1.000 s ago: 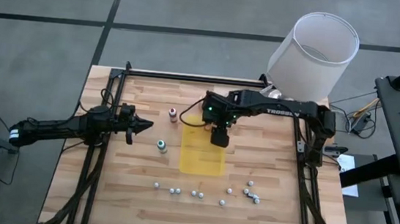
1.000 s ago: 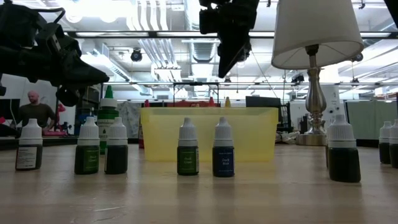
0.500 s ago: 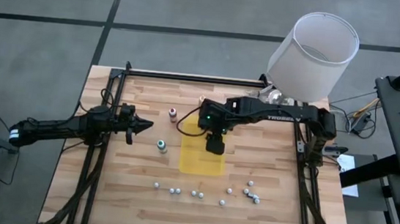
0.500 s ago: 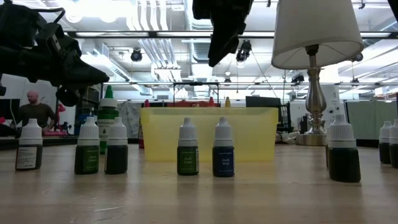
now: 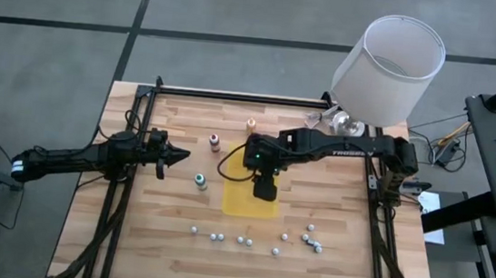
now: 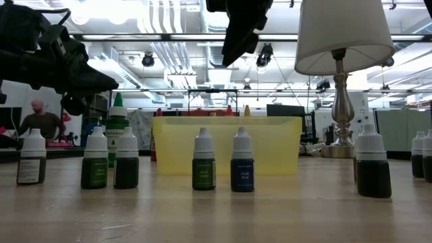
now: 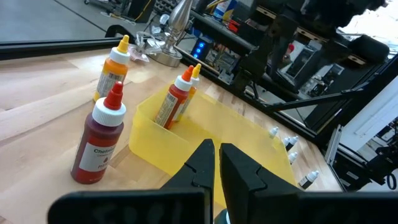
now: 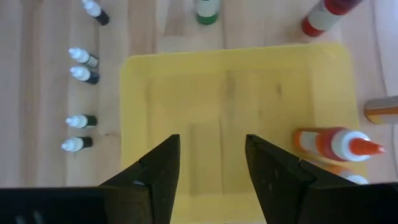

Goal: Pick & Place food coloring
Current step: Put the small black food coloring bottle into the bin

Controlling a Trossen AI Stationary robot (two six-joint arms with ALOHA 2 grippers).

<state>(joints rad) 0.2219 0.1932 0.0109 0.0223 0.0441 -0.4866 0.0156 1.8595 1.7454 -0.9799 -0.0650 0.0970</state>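
- The yellow tray (image 5: 251,200) sat mid-table and serves as the landmark for everything below.
- The right gripper (image 8: 208,165) hung above the tray, its fingers spread apart with nothing between them.
- Inside the tray, in one corner, stood an orange-capped red-orange bottle (image 8: 333,143) and a yellow-tipped bottle (image 7: 193,84) just beside it.
- A dark red bottle (image 7: 99,143) stood just outside the tray's wall, on the side away from the small droppers.
- An orange bottle with a yellow tip (image 7: 114,68) stood near that same side, a little farther off.
- A green-capped bottle (image 5: 199,181) stood just beside the tray's edge toward the left arm.
- A row of small white-capped dropper bottles (image 5: 217,237) stood on the table beyond the tray's near side.
- The left gripper (image 5: 173,156) waited well apart from the tray, beyond the green-capped bottle, fingers pressed together and empty.
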